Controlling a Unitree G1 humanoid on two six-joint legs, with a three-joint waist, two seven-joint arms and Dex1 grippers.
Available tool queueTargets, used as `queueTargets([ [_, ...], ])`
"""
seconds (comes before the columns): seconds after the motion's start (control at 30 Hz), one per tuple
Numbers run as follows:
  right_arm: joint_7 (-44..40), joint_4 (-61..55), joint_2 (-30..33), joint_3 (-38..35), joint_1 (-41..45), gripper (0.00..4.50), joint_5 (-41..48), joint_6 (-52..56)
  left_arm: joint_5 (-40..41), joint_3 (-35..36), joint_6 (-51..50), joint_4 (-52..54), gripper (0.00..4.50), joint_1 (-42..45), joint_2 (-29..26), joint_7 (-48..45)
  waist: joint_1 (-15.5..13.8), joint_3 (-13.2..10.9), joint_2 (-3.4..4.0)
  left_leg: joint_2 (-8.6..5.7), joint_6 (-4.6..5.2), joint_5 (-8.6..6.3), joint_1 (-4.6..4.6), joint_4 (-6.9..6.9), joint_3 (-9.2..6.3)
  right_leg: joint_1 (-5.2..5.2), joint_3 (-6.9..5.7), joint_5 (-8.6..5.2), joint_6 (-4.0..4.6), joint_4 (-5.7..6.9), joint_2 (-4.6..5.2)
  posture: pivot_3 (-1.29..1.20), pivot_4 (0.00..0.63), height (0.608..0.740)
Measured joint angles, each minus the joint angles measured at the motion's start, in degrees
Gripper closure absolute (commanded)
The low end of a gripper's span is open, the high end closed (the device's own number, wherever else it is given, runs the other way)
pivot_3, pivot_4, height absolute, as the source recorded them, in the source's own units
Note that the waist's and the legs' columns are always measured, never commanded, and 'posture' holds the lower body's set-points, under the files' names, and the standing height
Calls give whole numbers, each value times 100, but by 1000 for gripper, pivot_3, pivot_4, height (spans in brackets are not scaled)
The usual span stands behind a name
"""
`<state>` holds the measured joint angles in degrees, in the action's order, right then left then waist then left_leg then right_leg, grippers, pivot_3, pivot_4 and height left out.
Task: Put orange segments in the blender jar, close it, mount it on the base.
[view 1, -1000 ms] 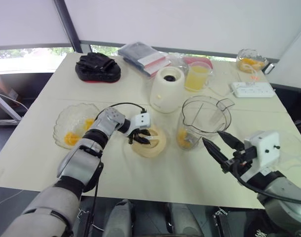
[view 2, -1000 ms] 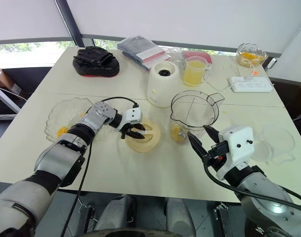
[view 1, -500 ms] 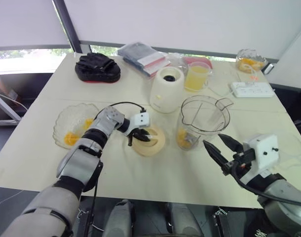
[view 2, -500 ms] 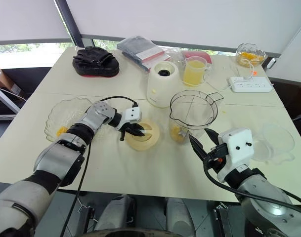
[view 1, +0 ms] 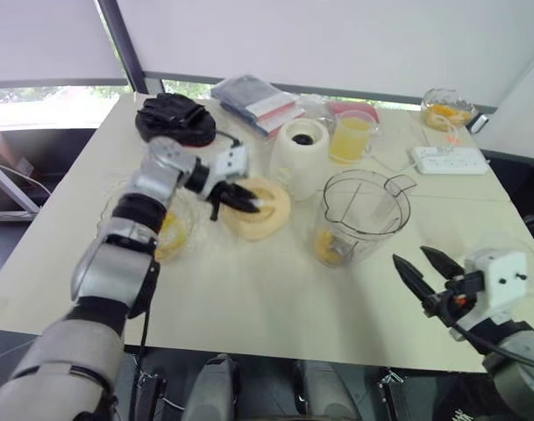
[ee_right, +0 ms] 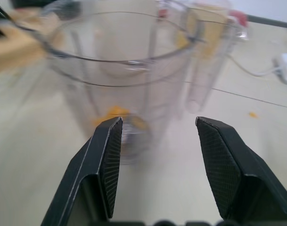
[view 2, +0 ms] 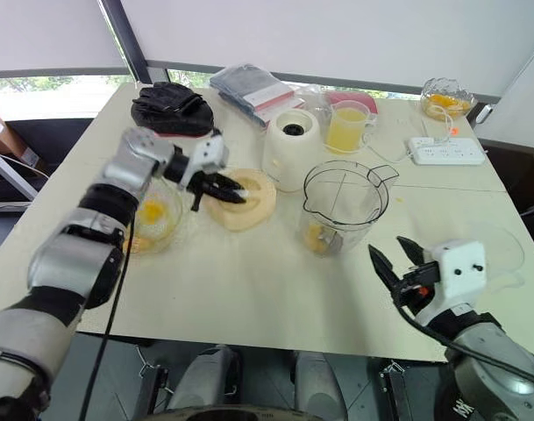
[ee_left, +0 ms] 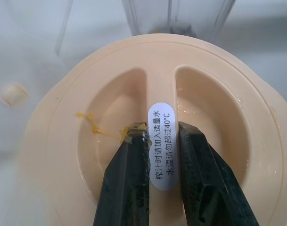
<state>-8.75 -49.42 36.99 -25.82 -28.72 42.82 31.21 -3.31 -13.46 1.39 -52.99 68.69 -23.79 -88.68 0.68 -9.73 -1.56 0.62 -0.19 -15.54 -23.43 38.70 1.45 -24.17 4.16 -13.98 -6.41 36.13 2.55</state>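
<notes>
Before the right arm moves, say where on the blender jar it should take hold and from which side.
Take the blender jar at its rim, coming in level from the near right, where the open right gripper faces it. The jar stands upright and tapers downward, and the fingers should pinch the rim's wall there; the wide mouth must stay free for the lid in the left gripper.
</notes>
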Motion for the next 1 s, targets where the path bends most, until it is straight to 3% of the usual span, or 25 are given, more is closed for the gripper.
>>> queueTargets([
  [0.3,-987,2513,-134,548,1576,1912,-985,-725,419,189,-636,-57,4218,1012,334,-345,14,-5,3,1,3,-2,-6,31,11,5,0,6,4,7,-11,0,150,740],
  [0.47,-1288,3650,-350,817,2363,1912,-1447,-1115,516,198,-697,-92,4218,1079,463,-354,40,-9,12,3,10,-6,-8,28,9,-3,1,16,-20,9,-20,0,150,740],
  [0.73,-1552,4639,-459,1059,3323,1912,-1930,-1430,534,202,-713,29,4218,1078,502,-330,35,-12,16,4,10,-6,-8,28,8,-4,2,17,-21,14,-21,0,150,740],
  [1.0,-1778,5079,-458,1223,3623,1912,-2353,-1690,644,208,-771,207,4218,1041,495,-285,34,-12,17,3,10,-6,-10,28,9,-4,4,17,-23,13,-19,0,150,740],
])
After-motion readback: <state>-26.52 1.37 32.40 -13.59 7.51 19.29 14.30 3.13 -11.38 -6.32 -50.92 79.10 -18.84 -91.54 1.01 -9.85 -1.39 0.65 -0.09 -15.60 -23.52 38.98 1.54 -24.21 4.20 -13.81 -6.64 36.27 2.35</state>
